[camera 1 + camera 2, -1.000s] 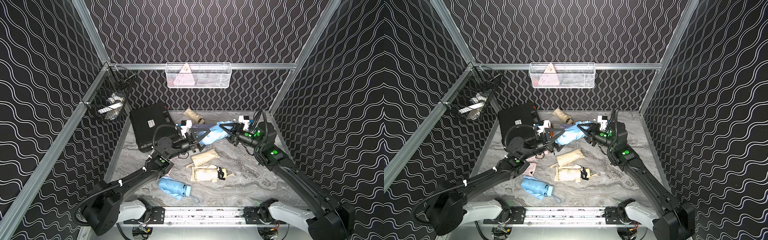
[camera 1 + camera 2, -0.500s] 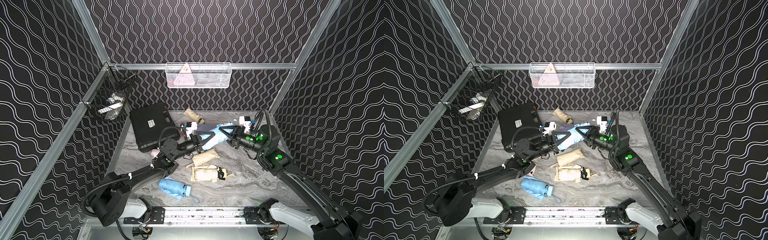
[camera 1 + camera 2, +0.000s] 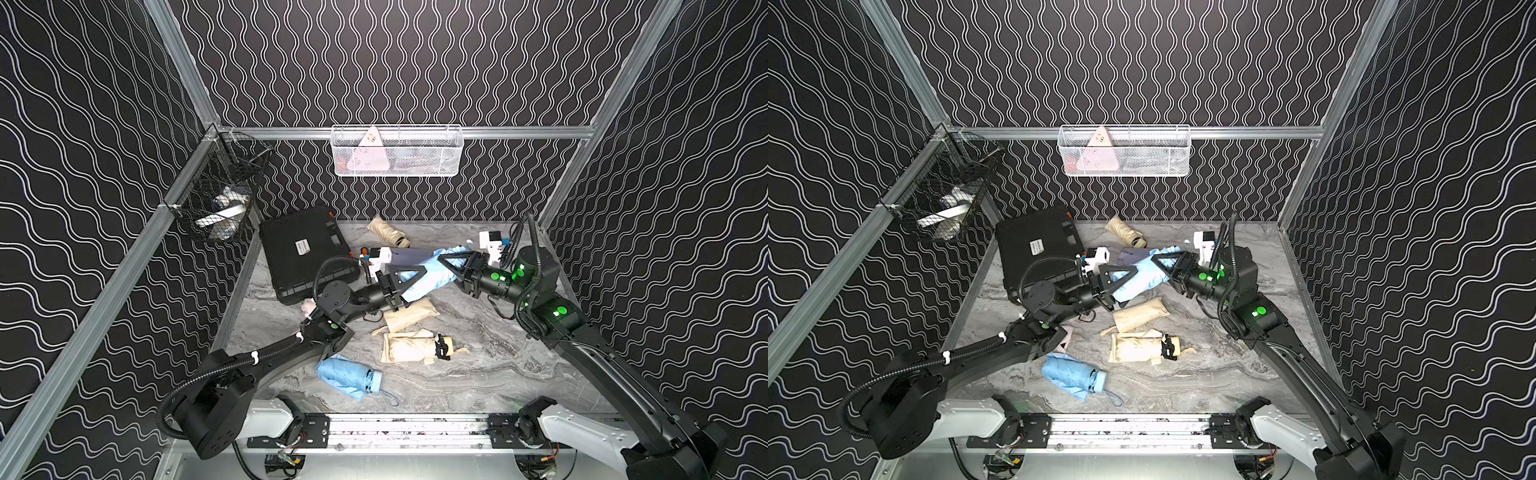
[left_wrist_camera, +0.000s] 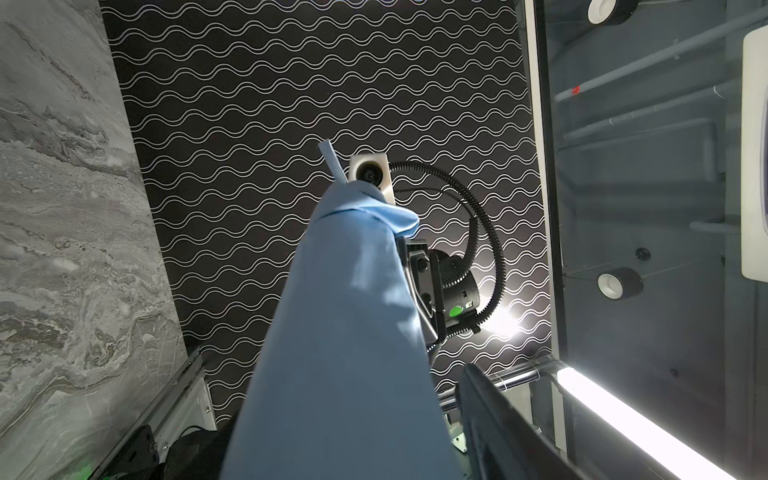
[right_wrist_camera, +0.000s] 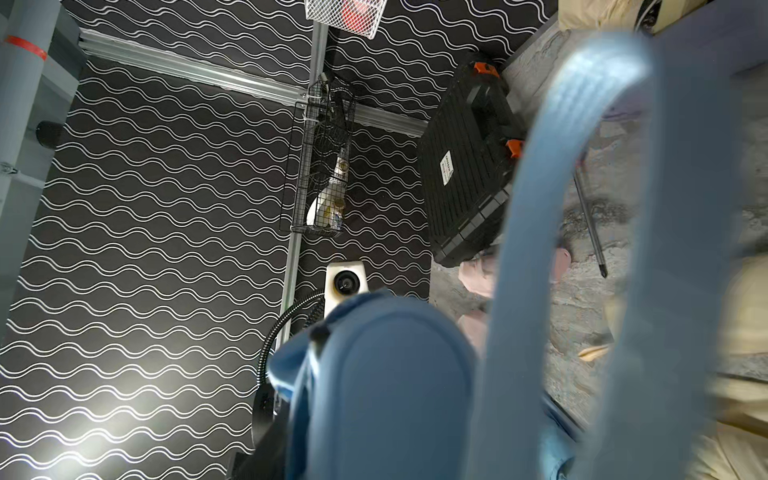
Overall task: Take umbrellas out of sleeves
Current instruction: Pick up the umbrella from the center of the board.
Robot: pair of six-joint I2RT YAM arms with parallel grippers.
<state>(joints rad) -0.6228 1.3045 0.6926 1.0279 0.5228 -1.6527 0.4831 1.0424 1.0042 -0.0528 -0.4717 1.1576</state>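
The blue sleeve (image 3: pixel 430 280) with its umbrella (image 5: pixel 395 395) inside is up off the table (image 3: pixel 478 365), near the middle of both top views, stretched between the two grippers. Its long side runs from lower left to upper right in the frame. The closed end of the sleeve points to the left gripper (image 3: pixel 409 274). The handle end, with its loop (image 5: pixel 582 187), points to the right gripper (image 3: pixel 446 262). So each arm is right at one end, and neither is nearer. The right gripper looks pressed onto the handle end, which fills the bottom of the right wrist view, though its jaws do not show there. The left gripper sits around the sleeve. In the left wrist view one finger (image 4: pixel 490 407) stands a little apart from the cloth and the other is hidden, so I cannot tell if it pinches or is loose. I think the next move is a pull along that long line: the left gripper must squeeze the sleeve and go to the lower left while the right one keeps the handle. Below them on the table lies a bare blue umbrella (image 3: pixel 347 376), and a black case (image 3: pixel 303 249) sits at the upper left of the table.
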